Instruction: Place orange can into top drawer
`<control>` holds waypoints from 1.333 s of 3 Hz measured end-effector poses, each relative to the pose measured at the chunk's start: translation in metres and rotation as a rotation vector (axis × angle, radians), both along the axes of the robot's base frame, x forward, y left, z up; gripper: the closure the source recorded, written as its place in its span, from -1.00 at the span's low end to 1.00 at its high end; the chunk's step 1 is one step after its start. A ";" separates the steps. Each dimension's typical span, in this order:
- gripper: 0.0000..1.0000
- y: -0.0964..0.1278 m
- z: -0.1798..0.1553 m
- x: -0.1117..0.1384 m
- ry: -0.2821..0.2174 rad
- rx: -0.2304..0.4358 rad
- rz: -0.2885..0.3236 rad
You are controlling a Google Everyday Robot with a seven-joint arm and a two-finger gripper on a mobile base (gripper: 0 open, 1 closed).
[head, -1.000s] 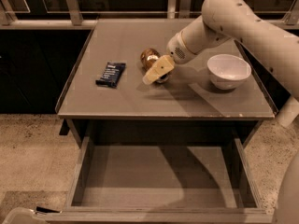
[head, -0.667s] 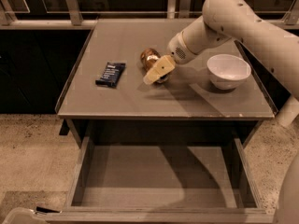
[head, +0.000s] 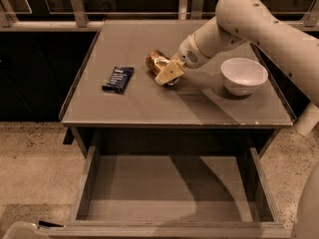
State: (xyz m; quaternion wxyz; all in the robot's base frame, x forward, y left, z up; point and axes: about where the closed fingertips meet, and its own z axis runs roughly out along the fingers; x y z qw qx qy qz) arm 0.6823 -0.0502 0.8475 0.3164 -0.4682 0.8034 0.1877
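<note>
The orange can lies on its side near the middle of the grey table top, shiny copper with gold glints. My gripper reaches in from the right and sits right against the can's near right side, one tan finger in front of it. The top drawer is pulled open below the table's front edge, with a flat grey bottom and nothing in it.
A dark blue snack bar wrapper lies flat left of the can. A white bowl stands on the right of the table. My arm crosses above the back right corner. Speckled floor lies on both sides.
</note>
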 end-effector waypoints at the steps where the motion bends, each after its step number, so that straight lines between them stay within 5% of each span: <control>1: 0.30 0.000 0.000 0.000 0.000 0.000 0.000; 2: 0.77 0.000 0.000 0.000 0.000 0.000 0.000; 3: 1.00 0.000 0.000 0.000 0.000 0.000 0.000; 4: 1.00 0.001 0.001 -0.005 0.014 -0.010 0.028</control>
